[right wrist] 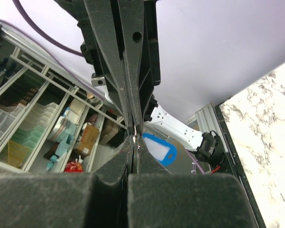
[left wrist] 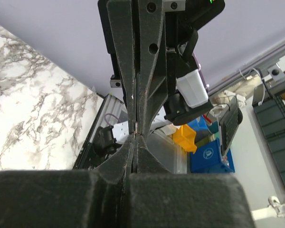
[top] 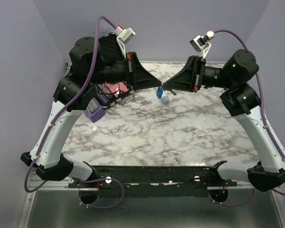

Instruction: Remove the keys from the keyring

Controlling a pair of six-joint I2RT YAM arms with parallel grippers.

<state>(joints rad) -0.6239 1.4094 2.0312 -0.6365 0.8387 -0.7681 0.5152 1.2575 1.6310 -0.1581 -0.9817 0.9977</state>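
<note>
Keyring (top: 159, 93), a blue oval tag, hangs in the air near the middle of the marble table's (top: 180, 137) far edge, with a small dark key (top: 166, 99) sticking out to its right. The right gripper (top: 166, 87) is clamped tight on the keyring's thin metal top. The left gripper (top: 157, 86) meets it tip to tip, fully closed too; what it grips I cannot tell.
</note>
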